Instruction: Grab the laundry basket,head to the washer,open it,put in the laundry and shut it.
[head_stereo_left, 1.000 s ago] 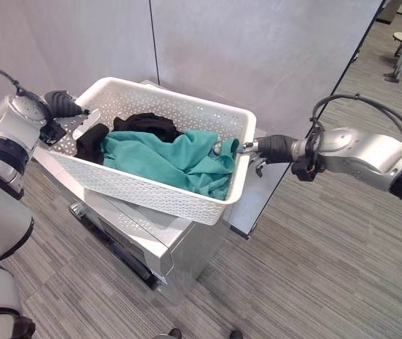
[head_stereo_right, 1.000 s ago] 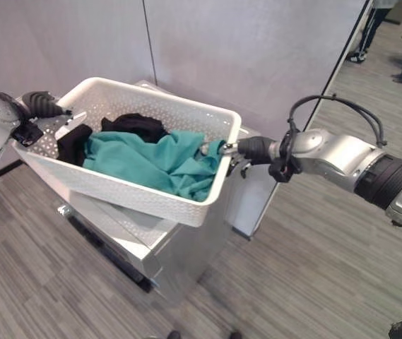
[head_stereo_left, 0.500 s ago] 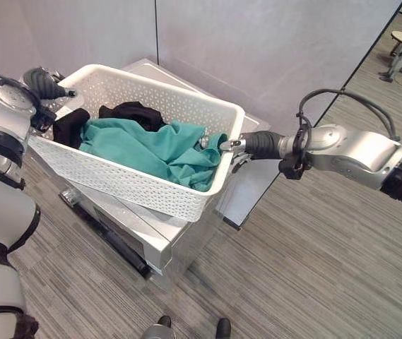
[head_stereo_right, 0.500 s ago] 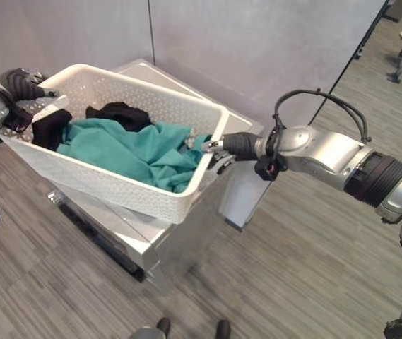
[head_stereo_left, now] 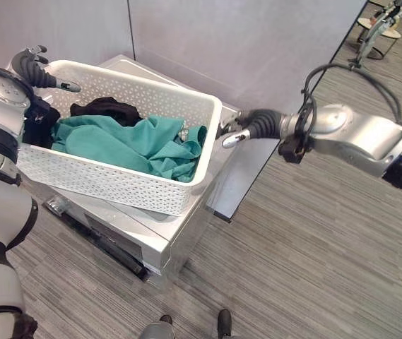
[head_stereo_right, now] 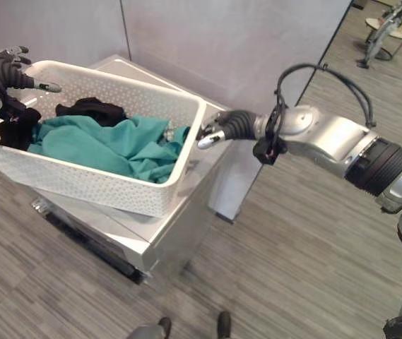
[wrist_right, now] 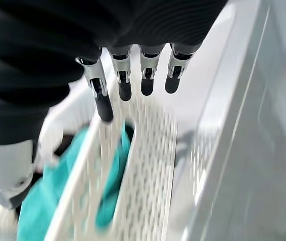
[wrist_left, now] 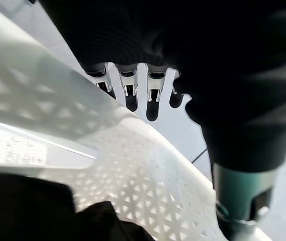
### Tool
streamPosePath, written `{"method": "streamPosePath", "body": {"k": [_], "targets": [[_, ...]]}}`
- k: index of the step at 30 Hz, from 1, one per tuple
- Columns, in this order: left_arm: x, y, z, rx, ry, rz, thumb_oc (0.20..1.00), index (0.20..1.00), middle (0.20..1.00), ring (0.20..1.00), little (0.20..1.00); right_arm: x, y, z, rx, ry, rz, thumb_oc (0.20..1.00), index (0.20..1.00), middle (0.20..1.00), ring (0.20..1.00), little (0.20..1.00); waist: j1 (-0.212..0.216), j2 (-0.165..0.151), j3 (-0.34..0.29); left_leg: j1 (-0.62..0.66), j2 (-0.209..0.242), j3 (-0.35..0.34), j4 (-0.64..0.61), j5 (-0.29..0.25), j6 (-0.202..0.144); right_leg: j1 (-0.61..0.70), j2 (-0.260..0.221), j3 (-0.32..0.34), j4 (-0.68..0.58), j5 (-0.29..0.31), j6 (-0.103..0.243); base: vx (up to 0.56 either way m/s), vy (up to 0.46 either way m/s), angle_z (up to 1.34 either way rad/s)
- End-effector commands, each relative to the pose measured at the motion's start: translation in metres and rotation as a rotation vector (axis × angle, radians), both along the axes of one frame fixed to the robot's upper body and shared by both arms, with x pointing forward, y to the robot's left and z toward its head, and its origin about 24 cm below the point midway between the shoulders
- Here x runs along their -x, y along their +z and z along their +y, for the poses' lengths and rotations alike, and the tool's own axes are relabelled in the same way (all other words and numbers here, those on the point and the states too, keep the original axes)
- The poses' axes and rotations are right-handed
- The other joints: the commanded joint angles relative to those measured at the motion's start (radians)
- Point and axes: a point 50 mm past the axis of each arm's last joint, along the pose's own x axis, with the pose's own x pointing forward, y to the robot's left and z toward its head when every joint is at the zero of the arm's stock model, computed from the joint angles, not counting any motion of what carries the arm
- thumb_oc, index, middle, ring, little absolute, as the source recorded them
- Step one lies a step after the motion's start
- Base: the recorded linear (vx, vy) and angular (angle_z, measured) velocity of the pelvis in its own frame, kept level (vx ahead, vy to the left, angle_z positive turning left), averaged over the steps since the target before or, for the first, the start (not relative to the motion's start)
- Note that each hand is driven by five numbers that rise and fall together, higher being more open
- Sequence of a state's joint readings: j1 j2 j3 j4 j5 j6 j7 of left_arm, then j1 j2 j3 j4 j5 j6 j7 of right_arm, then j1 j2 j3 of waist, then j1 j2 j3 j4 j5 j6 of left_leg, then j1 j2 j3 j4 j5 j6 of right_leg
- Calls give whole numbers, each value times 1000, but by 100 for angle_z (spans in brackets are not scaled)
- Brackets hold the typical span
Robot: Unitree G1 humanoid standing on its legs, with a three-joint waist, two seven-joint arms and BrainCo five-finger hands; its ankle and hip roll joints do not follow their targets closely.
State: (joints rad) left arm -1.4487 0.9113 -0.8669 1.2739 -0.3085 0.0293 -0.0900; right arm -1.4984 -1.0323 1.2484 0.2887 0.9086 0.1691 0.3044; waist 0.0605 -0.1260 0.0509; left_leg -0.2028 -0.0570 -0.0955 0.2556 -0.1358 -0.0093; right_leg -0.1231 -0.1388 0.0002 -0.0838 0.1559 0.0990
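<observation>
basket parked on the washer, both hands off it

the white perforated plastic laundry basket [head_stereo_left: 116, 185] sits on top of the silver-grey box-shaped washer [head_stereo_left: 160, 244], covering most of its top, with the basket's right end near the washer's right edge. inside lie a teal cloth garment [head_stereo_left: 133, 143] and a black garment [head_stereo_left: 104, 108] towards the basket's far side.

the left hand [head_stereo_left: 32, 69] hovers at the basket's far left corner, fingers straight and relaxed, gripping nothing; in its wrist view the fingers [wrist_left: 152, 103] hang just above the rim. the right hand [head_stereo_right: 222, 129] is just beside the basket's right end, fingers extended and holding nothing — the rim shows past them in its own wrist view.

by my judgement the carrying step is done and opening comes next. the dark handle [head_stereo_left: 109, 242] on the washer's front face calls for a reach down below the basket — without nudging the basket off the top.
</observation>
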Motion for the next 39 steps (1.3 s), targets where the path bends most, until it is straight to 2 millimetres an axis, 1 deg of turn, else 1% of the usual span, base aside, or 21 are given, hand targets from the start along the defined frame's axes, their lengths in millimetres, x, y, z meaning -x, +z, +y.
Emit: {"method": "streamPosePath", "body": {"k": [1, 2, 4, 11, 13, 15, 16, 17, 19, 22, 25, 26, 27, 29, 30, 31, 33, 34, 36, 37, 39], "targets": [[9, 18, 12, -158, 66, -9, 1000, 1000, 1000, 1000, 1000, -2, 70, -12, 90, -99, -380, 1000, 1000, 1000, 1000, 1000, 13, 47, -41, 112, 29, 52, -231, 62, 15, 115, -30, 56, -3, -86, 106, 9, 68, -38], [15, 14, 22, -138, 96, -21, 1000, 1000, 1000, 1000, 1000, -5, 72, -25, 183, -158, -434, 1000, 1000, 1000, 1000, 1000, -4, 58, -42, 131, 32, 66, -247, 65, 17, 112, -26, 68, -3, -84, 107, -5, 55, -51], [26, 8, 42, -155, 185, -15, 1000, 1000, 1000, 1000, 1000, -10, 72, -44, 180, -248, -475, 1000, 1000, 1000, 1000, 1000, -24, 70, -41, 158, 38, 89, -274, 72, 19, 111, -17, 90, -3, -80, 110, -14, 32, -56], [41, 13, 61, -377, 319, 13, 1000, 1000, 1000, 1000, 1000, -8, 71, -60, 177, -298, -532, 1000, 1000, 1000, 1000, 1000, -54, 88, -52, 208, 43, 107, -306, 71, 21, 126, -7, 106, -3, -91, 108, 17, 11, -21], [46, 27, 62, -470, 329, -74, 1000, 1000, 1000, 1000, 1000, 6, 75, -79, 208, -331, -634, 1000, 1000, 1000, 1000, 1000, -64, 96, -61, 222, 42, 109, -315, 69, 22, 135, -8, 103, -3, -99, 110, 40, 20, -5], [46, 39, 51, -386, 260, -248, 1000, 1000, 1000, 1000, 1000, 21, 77, -108, 216, -416, -731, 1000, 1000, 1000, 1000, 1000, -66, 105, -62, 228, 39, 97, -318, 65, 26, 142, -11, 98, -3, -108, 112, 32, 21, 7], [51, 48, 46, -386, 217, -342, 1000, 1000, 1000, 1000, 1000, 32, 72, -129, 192, -474, -765, 1000, 1000, 1000, 1000, 1000, -65, 108, -63, 234, 36, 93, -320, 61, 29, 149, -14, 93, -3, -112, 112, 14, 13, 9], [50, 47, 45, -390, 214, -340, 1000, 1000, 1000, 1000, 1000, 33, 69, -130, 190, -477, -761, 1000, 1000, 1000, 1000, 1000, -64, 105, -65, 235, 36, 92, -320, 61, 29, 151, -14, 92, -3, -113, 112, 25, 11, 7], [62, 56, 41, -395, 171, -459, 1000, 1000, 1000, 1000, 1000, 49, 60, -158, 146, -568, -798, 1000, 1000, 1000, 1000, 1000, -61, 104, -69, 238, 32, 83, -317, 56, 33, 159, -19, 87, -3, -117, 113, -1, 5, 2], [97, 61, 48, -453, 156, -592, 1000, 1000, 1000, 1000, 1000, 83, 45, -204, 73, -741, -858, 1000, 1000, 1000, 1000, 1000, -47, 89, -78, 236, 27, 72, -313, 57, 36, 165, -24, 80, -3, -119, 113, 20, 3, 13], [139, 57, 75, -502, 263, -645, 1000, 1000, 1000, 1000, 1000, 121, 27, -246, -2, -927, -917, 1000, 1000, 1000, 1000, 1000, -23, 67, -84, 240, 25, 62, -319, 57, 37, 166, -29, 75, -3, -120, 114, -5, 12, 18], [150, 50, 82, -504, 288, -646, 1000, 1000, 1000, 1000, 1000, 136, 23, -257, -6, -986, -945, 1000, 1000, 1000, 1000, 1000, -17, 68, -84, 240, 22, 62, -325, 60, 37, 164, -31, 76, -2, -120, 114, -42, 31, 9], [178, 32, 104, -496, 392, -641, 1000, 1000, 1000, 1000, 1000, 162, 4, -281, 8, -1118, -949, 1000, 1000, 1000, 1000, 1000, -8, 66, -79, 238, 18, 59, -332, 64, 38, 158, -36, 76, 1, -116, 115, -53, 41, 5], [199, 7, 127, -458, 491, -590, 1000, 1000, 1000, 1000, 1000, 175, -22, -300, 11, -1239, -890, 1000, 1000, 1000, 1000, 1000, -15, 70, -70, 237, 12, 60, -332, 65, 40, 156, -45, 81, 5, -111, 116, -22, 43, 6], [202, 6, 128, -458, 493, -588, 1000, 1000, 1000, 1000, 1000, 175, -22, -300, 11, -1234, -891, 1000, 1000, 1000, 1000, 1000, -19, 72, -74, 243, 12, 58, -335, 56, 41, 162, -45, 80, 2, -119, 117, -26, 38, 7], [217, -11, 145, -408, 581, -556, 1000, 1000, 1000, 1000, 1000, 183, -46, -316, -7, -1332, -806, 1000, 1000, 1000, 1000, 1000, -27, 72, -63, 241, 9, 57, -328, 60, 41, 161, -47, 82, 10, -115, 118, -47, 27, 7], [231, -27, 160, -364, 656, -488, 1000, 1000, 1000, 1000, 1000, 189, -84, -330, -43, -1424, -639, 1000, 1000, 1000, 1000, 1000, -34, 68, -52, 231, 4, 51, -327, 71, 43, 146, -50, 96, 20, -108, 118, -107, 47, 15], [245, -71, 172, -276, 737, -392, 1000, 1000, 1000, 1000, 1000, 207, -128, -340, -115, -1557, -510, 1000, 1000, 1000, 1000, 1000, -33, 64, -45, 228, -4, 46, -326, 72, 46, 147, -58, 99, 23, -105, 118, -77, 70, 24], [257, -115, 175, -188, 816, -325, 1000, 1000, 1000, 1000, 1000, 219, -175, -340, -98, -1629, -319, 1000, 1000, 1000, 1000, 1000, -24, 59, -38, 229, -14, 34, -324, 72, 51, 151, -66, 101, 25, -100, 118, -44, 55, 16], [258, -116, 175, -188, 817, -325, 1000, 1000, 1000, 1000, 1000, 219, -175, -341, -97, -1628, -320, 1000, 1000, 1000, 1000, 1000, -26, 60, -37, 229, -15, 34, -323, 72, 51, 152, -67, 101, 25, -100, 119, -34, 42, 5], [269, -169, 176, -32, 892, -221, 1000, 1000, 1000, 1000, 1000, 229, -213, -336, -19, -1651, -127, 1000, 1000, 1000, 1000, 1000, -26, 60, -31, 226, -24, 27, -319, 73, 53, 145, -72, 106, 31, -92, 119, -67, 75, 6]]}}
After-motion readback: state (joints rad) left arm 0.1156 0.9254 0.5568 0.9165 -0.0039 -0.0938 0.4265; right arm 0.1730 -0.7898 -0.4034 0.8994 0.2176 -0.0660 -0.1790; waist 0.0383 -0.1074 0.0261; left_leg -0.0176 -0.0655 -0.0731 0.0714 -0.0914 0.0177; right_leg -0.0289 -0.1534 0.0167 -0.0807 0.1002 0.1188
